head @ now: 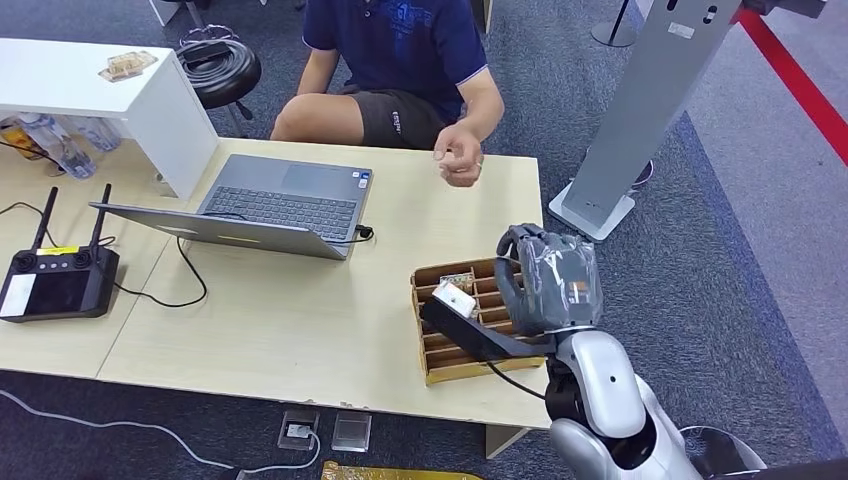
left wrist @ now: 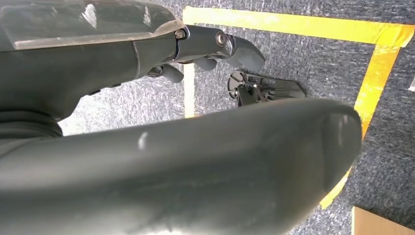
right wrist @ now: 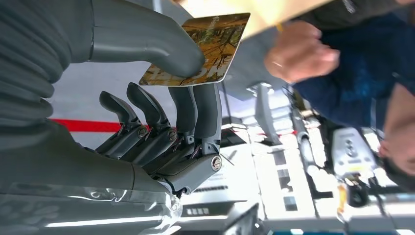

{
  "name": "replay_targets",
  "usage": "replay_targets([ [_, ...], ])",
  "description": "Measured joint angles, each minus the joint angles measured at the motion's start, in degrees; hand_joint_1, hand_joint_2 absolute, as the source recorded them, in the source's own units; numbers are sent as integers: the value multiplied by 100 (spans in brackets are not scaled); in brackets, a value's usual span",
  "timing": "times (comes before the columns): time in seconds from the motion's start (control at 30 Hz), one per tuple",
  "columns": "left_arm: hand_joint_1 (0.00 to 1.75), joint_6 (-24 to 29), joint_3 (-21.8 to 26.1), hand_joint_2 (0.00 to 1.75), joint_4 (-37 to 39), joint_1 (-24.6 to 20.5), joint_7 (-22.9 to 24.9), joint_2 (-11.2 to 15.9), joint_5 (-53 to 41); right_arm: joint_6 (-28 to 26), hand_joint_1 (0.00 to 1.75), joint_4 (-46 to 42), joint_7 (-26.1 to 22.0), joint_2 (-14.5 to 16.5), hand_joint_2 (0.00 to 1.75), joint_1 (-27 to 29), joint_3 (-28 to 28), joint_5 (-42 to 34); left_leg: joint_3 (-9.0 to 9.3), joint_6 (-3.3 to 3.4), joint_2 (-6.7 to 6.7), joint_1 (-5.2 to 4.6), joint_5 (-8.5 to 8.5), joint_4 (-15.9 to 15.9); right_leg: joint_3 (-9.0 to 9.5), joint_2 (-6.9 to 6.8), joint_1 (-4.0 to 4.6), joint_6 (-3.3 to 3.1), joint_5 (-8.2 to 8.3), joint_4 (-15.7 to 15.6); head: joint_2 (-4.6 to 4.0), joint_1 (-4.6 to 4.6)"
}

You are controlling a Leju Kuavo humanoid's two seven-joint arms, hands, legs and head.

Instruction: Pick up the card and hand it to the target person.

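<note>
From the head view, the right hand is raised above the slotted cardboard card holder at the near right of the light wooden table. That lift fits a card just drawn clear of its slot for carrying. Across the table sits the person, one hand held loosely closed over the far edge, probably waiting to receive. An open laptop and a black remote controller lie well to the left, out of the handover path.

In the left wrist view, the left hand hangs over grey carpet with yellow tape; its fingers look partly curled and seem to hold nothing, though the angle is poor.

In the right wrist view, the card is pinched between thumb and fingertips, most of it free for the person's hand to take.
</note>
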Motion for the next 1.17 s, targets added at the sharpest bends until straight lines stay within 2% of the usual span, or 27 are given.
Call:
replay_targets([
  [0.17,0,1,-2,0,0,-24,42,0,18,-401,162,1045,-538,315,175,-965,115,-350,-2,0,-6,0,6,0,3,-5,0,-1,1,6,0,4],
  [0.4,0,69,-2,0,0,-57,98,0,36,-1027,162,3406,-1040,1128,175,-2125,486,-126,-4,-3,-19,1,10,-1,0,-14,1,-2,0,12,0,-1],
  [0.53,0,65,-2,0,0,-59,59,1,84,-1272,162,4655,-1204,1616,175,-2494,684,-88,-8,-4,-29,1,10,-1,-3,-22,1,-2,0,12,0,-2],
  [0.7,0,56,-2,0,0,-54,19,1,151,-1366,162,5648,-1307,2023,175,-2766,823,-93,-9,-4,-28,0,10,0,-5,-20,0,-2,-1,11,0,4],
  [0.83,0,62,-2,0,0,-41,18,2,195,-1384,0,6170,-1354,2229,175,-2892,903,-105,-8,-3,-27,0,10,0,-6,-18,0,-2,0,10,0,11],
  [1.17,0,59,-2,0,0,-27,9,10,195,-1418,0,6833,-1365,2442,175,-3051,1015,-128,-4,-4,-26,0,11,1,-5,-17,0,-2,0,10,0,-3],
])
